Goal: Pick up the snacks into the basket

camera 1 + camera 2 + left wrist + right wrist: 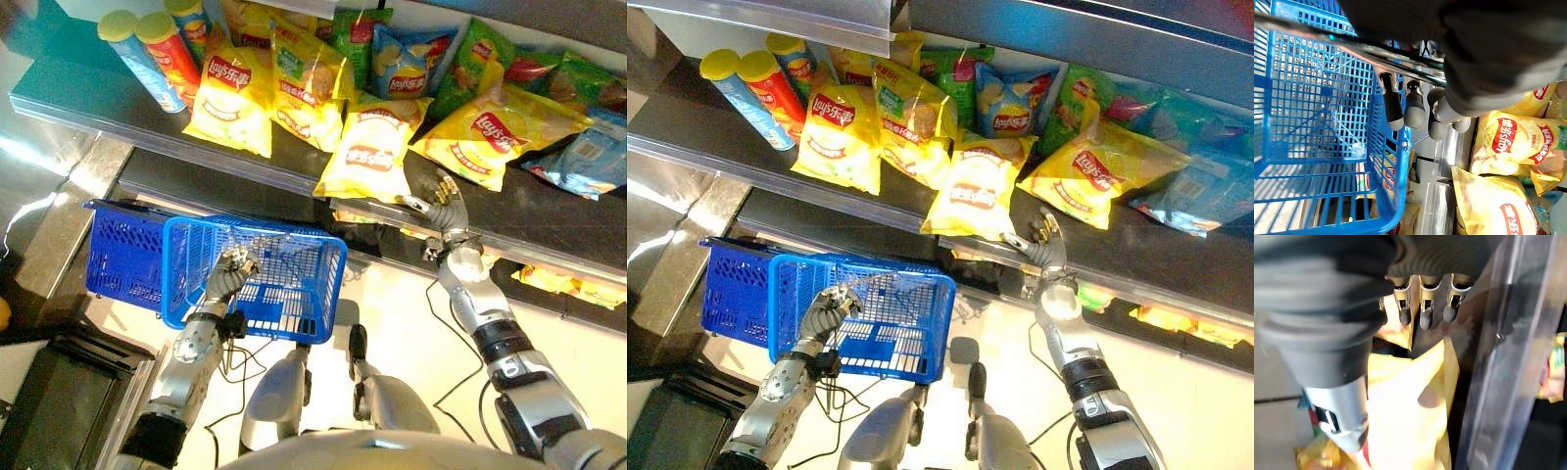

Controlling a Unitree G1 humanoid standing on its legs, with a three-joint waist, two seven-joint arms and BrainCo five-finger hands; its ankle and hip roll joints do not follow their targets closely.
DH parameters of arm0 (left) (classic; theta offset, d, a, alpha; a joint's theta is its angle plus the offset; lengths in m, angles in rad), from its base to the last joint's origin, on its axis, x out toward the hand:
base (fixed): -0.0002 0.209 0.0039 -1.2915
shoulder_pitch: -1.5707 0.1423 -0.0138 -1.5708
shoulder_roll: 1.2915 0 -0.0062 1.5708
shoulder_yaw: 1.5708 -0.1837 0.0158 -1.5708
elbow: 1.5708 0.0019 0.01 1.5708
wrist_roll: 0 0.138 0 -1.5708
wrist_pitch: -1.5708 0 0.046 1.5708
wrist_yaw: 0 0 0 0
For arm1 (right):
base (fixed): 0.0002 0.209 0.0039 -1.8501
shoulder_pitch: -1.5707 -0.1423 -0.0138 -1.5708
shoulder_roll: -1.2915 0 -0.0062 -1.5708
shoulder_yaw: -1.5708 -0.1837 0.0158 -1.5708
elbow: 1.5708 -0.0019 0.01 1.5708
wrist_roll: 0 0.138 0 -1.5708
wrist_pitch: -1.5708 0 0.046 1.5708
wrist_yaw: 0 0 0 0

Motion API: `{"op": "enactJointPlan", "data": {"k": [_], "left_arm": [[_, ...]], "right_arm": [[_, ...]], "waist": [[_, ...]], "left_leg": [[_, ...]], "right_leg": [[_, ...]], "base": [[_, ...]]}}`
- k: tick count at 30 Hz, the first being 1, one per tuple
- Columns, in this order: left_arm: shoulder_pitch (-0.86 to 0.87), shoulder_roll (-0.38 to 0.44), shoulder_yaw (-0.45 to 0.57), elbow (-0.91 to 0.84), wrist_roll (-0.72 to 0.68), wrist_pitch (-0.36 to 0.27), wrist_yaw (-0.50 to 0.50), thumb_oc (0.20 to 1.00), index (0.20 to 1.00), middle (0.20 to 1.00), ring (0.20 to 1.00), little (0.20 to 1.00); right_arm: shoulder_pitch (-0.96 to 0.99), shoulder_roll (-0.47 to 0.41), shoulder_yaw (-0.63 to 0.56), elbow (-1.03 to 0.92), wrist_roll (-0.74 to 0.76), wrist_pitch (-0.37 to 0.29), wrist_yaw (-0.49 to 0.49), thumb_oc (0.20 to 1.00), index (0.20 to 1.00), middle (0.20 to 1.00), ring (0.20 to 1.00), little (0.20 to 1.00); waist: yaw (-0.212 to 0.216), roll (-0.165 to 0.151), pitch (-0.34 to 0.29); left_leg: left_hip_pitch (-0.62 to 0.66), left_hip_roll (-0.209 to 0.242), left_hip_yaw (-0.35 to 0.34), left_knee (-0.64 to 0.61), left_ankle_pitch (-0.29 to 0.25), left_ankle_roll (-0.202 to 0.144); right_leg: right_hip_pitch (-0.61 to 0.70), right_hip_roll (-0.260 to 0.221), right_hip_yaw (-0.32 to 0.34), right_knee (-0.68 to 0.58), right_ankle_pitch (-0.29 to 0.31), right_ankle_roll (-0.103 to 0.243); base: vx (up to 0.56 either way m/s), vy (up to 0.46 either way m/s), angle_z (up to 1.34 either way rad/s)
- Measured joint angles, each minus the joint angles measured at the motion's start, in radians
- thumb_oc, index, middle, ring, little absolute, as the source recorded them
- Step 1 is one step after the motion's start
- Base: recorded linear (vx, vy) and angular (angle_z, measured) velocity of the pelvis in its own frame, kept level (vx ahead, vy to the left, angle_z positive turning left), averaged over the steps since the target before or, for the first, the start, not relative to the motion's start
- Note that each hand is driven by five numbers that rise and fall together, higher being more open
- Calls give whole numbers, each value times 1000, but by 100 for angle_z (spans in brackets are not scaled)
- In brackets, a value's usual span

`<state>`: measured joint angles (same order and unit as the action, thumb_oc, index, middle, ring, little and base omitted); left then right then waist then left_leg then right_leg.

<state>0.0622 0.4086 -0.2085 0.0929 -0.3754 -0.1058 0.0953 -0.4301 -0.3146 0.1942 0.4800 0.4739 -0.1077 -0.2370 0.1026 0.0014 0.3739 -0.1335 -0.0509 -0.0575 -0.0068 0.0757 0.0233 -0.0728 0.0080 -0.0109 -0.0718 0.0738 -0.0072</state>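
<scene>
At shelf (pixel 549 230) front edge, right robot hand (pixel 438 203) open, fingers spread, at 5 o'clock of yellow chip bag (pixel 370 147). Left robot hand (pixel 231 271) curled on blue basket (pixel 294 284) handle.

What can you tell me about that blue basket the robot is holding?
The blue basket looks like plastic, its walls and floor an open grid of small holes. It hangs in front of the lower shelf, tilted, with a thin metal handle across its top. The left hand has its fingers curled round that handle. No snack lies inside it. A second, darker blue basket sits right behind it, on the robot's left.
</scene>
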Motion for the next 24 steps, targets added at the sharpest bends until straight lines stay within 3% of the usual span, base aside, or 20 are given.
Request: {"op": "enactJointPlan", "data": {"k": [7, 24], "left_arm": [[-26, 24, -62, -34, 1, 2, 5, 200, 200, 200, 200, 200], [-44, 53, -93, -62, 0, 3, 6, 200, 200, 200, 200, 200]], "right_arm": [[-210, -9, 36, 252, 203, 28, 1, 1000, 1000, 1000, 1000, 1000], [-498, -33, -44, 692, 226, 56, -1, 1000, 1000, 1000, 1000, 1000]], "waist": [[10, -19, 29], [39, -10, 39]], "left_leg": [[1, 0, 0, 4, 3, 2], [-19, -6, -34, 5, 11, 0]], "right_leg": [[-2, 0, 2, 7, 1, 1], [-10, -3, -29, 4, 1, 0]], "base": [[-6, 3, -1], [-6, 5, 5]]}}
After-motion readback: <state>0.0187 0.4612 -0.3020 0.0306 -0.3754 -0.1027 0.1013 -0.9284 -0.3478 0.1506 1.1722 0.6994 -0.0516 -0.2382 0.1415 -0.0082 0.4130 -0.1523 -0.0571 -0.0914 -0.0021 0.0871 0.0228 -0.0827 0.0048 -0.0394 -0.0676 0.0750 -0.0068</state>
